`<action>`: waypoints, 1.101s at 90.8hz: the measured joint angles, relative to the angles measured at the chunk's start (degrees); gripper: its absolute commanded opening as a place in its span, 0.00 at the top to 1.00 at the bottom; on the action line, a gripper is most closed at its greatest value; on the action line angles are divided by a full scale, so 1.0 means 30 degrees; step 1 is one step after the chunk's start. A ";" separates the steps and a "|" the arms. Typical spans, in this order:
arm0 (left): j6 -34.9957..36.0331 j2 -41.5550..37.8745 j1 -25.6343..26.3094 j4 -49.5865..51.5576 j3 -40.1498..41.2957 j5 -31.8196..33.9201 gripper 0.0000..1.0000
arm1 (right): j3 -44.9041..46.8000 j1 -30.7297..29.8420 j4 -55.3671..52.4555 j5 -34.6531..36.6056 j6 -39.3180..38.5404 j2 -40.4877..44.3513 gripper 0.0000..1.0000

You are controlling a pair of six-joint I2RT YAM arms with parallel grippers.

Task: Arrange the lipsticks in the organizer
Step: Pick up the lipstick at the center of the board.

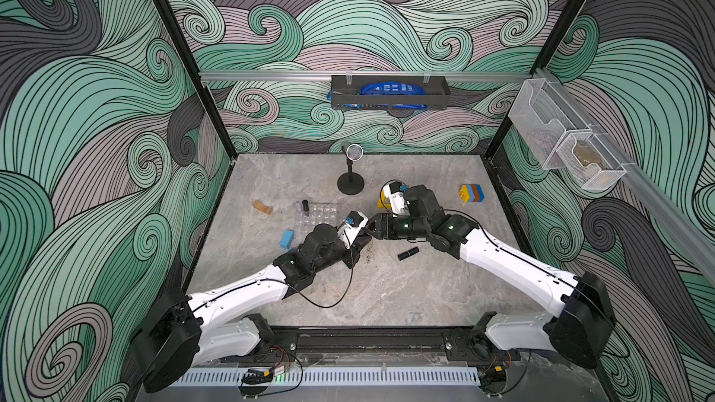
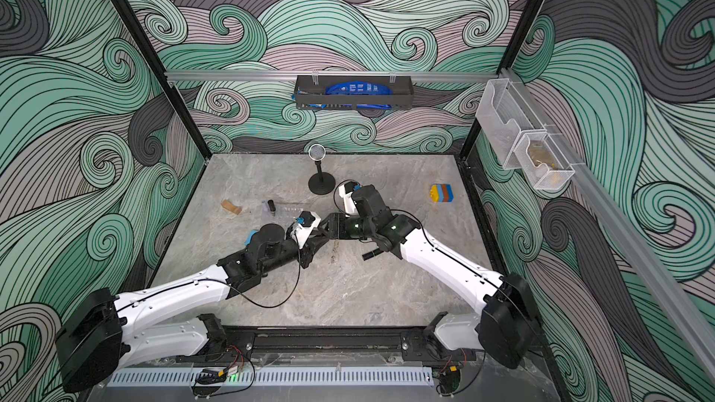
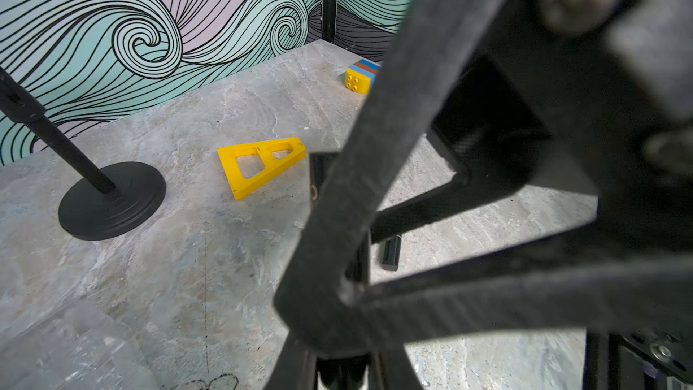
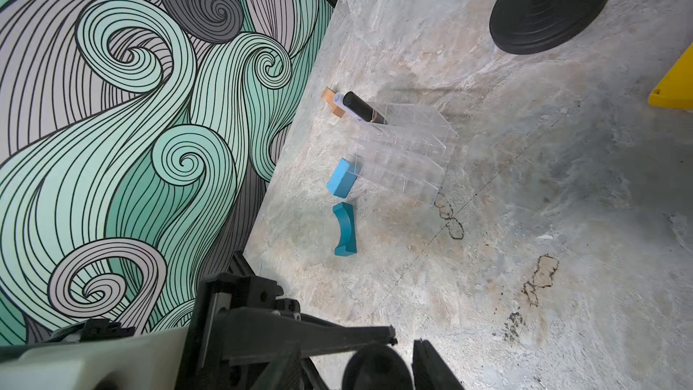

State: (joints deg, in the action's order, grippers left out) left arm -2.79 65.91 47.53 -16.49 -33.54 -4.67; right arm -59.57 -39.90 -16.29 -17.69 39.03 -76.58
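— What is the biggest thing in front of you?

— The grey marbled surface (image 1: 387,295). Both my arms reach out over it and meet near its middle, tip to tip.

— And your fingers?

— My left fingers (image 1: 363,244) are clamped tight on the held lipstick (image 3: 320,174). It is a black tube with a coppery mark, and it sticks out past their tips, clear of the surface. My right fingers (image 1: 372,228) crowd the same spot. They are parted, not pinching the tube, though the left wrist view shows them only as a dark blur.

— What stands around them?

— A black microphone stand (image 1: 350,183) is toward the far edge. The organizer (image 1: 325,212) lies flat to the left of where my tips meet. It is clear plastic with a grid of small square compartments. A yellow triangular frame (image 3: 258,165) lies flat beyond my right wrist. A stack of coloured bricks (image 1: 472,193) sits at the far right, well apart from the rest.

— Anything smaller?

— A blue block (image 1: 286,238) lies just beside the organizer's near left corner, and a teal arched block (image 4: 344,228) is near that one. A tan block (image 1: 262,206) lies to the organizer's left.

— And the other lipsticks?

— The standing lipstick (image 1: 305,206) is upright in a compartment near the organizer's far left corner. A pale lilac piece (image 4: 339,99) is just beside it. The lying lipstick (image 1: 408,254) rests on its side on the bare surface near my right arm, well apart from the organizer.
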 measured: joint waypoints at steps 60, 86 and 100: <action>-1.2845 0.3147 -0.5676 -0.5348 -0.3366 -1.9103 0.94 | 0.2630 0.5136 0.8422 -1.3406 -0.1151 0.1880 0.39; -2.1675 0.6564 -0.5676 -1.6925 -0.3024 -2.1675 0.97 | 0.2630 0.5129 1.0178 -1.4724 0.0095 0.1880 0.50; -2.3416 0.7220 -0.5676 -1.8899 -0.3016 -2.1995 0.97 | 0.2630 0.5122 1.0994 -1.4957 0.1064 0.1778 0.57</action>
State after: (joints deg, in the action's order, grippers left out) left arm -73.03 87.57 30.50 -73.19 -42.59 -70.65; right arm -51.68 -24.53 16.69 -62.57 42.22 -71.24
